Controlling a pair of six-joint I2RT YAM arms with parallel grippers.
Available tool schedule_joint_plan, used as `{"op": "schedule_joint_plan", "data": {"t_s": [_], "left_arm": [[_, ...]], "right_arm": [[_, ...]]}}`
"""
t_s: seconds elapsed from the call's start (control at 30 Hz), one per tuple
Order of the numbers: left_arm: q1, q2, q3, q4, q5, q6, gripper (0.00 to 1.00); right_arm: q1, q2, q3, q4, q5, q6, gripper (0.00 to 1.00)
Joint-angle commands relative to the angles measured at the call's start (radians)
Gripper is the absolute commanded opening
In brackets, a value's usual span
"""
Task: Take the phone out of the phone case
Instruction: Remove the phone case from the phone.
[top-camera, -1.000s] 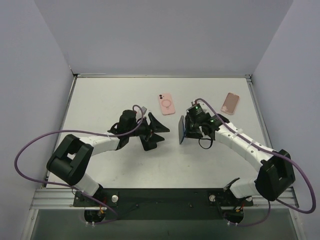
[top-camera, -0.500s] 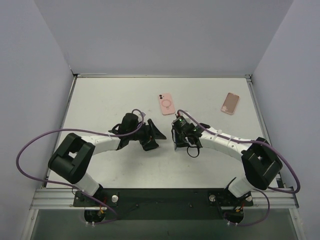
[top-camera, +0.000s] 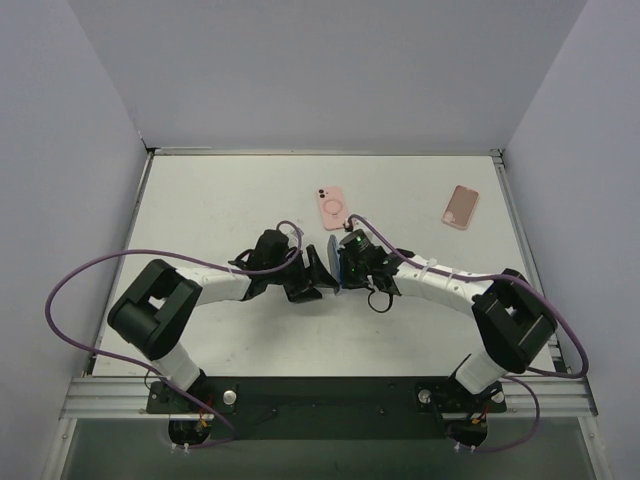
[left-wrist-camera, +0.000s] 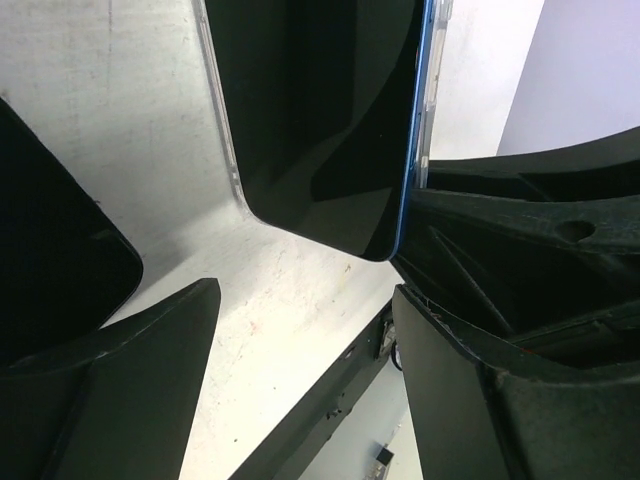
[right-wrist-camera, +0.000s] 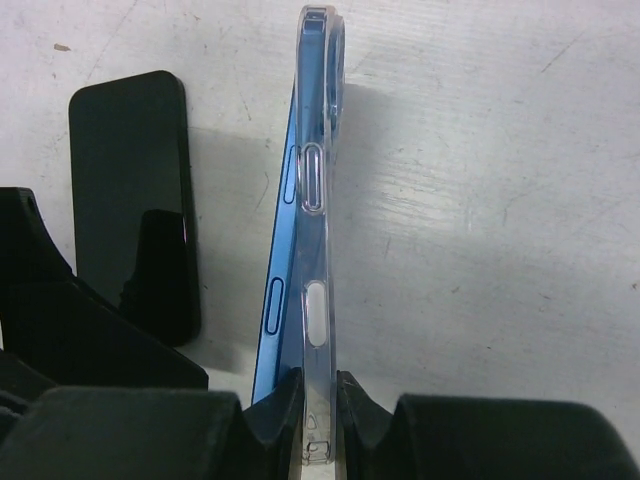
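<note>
Right gripper (right-wrist-camera: 318, 388) pinching clear phone case (right-wrist-camera: 318, 200) upright on edge at mid table (top-camera: 230, 200), blue phone (right-wrist-camera: 274, 330) gaping from it low down, left gripper (left-wrist-camera: 305, 295) fingers spread either side of the phone's dark screen, contact unclear, case bottom cut off, dark glossy slab (right-wrist-camera: 130, 190) alongside, unidentifiable.

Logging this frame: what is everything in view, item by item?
phone: one, blue rim and dark screen, standing on edge at table centre
clear case: one, transparent, on the phone's back
pink case: one, pink with ring, flat beyond the grippers
pink phone or case: one, dusty pink, flat at far right
black phone: one, black, flat beside the held phone
table: one, white
left gripper: one, black, open, facing the phone
right gripper: one, black, pinching the clear case
</note>
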Motion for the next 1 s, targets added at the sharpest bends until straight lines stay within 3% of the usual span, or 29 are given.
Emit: {"op": "schedule_joint_plan", "data": {"t_s": [0.0, 0.13, 0.27, 0.5, 0.67, 0.97], "left_arm": [[-0.003, -0.036, 0.025, 0.017, -0.047, 0.042, 0.8], [-0.001, -0.059, 0.014, 0.022, -0.073, 0.038, 0.79], [0.014, -0.09, -0.016, 0.017, -0.092, -0.01, 0.76], [0.059, -0.144, -0.047, 0.016, -0.051, -0.018, 0.75], [0.06, -0.108, -0.03, 0.011, -0.027, 0.001, 0.82], [0.059, -0.049, -0.042, 0.096, 0.028, -0.022, 0.83]], "right_arm": [[0.021, 0.099, 0.004, -0.016, -0.084, -0.009, 0.0], [0.033, 0.134, 0.056, -0.059, -0.065, -0.008, 0.0], [0.053, 0.149, 0.125, -0.212, 0.034, 0.017, 0.0], [0.06, 0.021, 0.121, -0.384, 0.241, 0.057, 0.0], [0.092, -0.001, 0.139, -0.472, 0.366, 0.038, 0.0], [0.145, 0.072, 0.198, -0.478, 0.38, 0.032, 0.0]]}}
